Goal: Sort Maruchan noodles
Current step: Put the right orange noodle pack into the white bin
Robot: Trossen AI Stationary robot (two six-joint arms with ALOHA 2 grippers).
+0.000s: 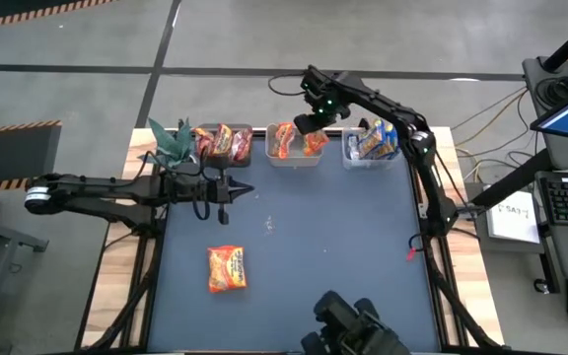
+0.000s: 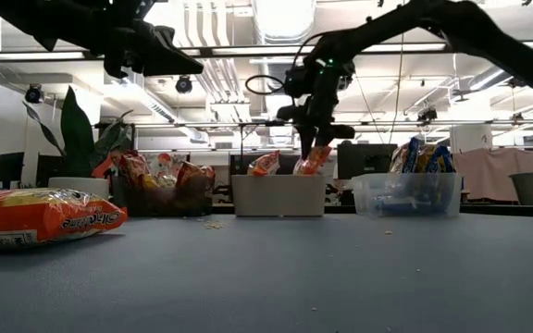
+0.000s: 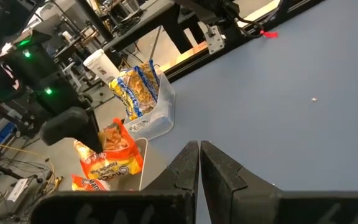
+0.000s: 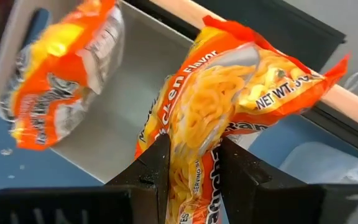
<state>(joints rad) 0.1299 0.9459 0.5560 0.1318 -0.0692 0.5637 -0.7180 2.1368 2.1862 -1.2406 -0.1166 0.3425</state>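
Note:
My right gripper (image 1: pixel 313 126) hovers over the middle grey bin (image 1: pixel 295 158) at the table's far edge, shut on an orange noodle packet (image 4: pixel 229 93). A second orange packet (image 4: pixel 61 74) leans inside that bin. The left bin (image 1: pixel 227 144) holds dark red packets and the right bin (image 1: pixel 371 143) holds blue-and-yellow ones. Another orange packet (image 1: pixel 227 268) lies flat on the blue mat near the table's near edge. My left gripper (image 1: pixel 229 193) is shut on nothing and held above the mat's left part, in front of the left bin. My right gripper pinches the orange packet between its two fingers (image 4: pixel 157 162), squeezing the wrapper (image 4: pixel 191 155) in where they meet it. The fingers come from above, pointing down. The packet hangs below them (image 2: pixel 313 159), its lower end dipping behind the middle bin's rim (image 2: pixel 278 178).
A potted plant (image 1: pixel 171 141) stands at the far left corner beside the left bin. Small crumbs (image 1: pixel 269 226) lie on the mat. A dark camera mount (image 1: pixel 353 325) sits at the near edge. Bare mat stretches between the bins and the lying packet.

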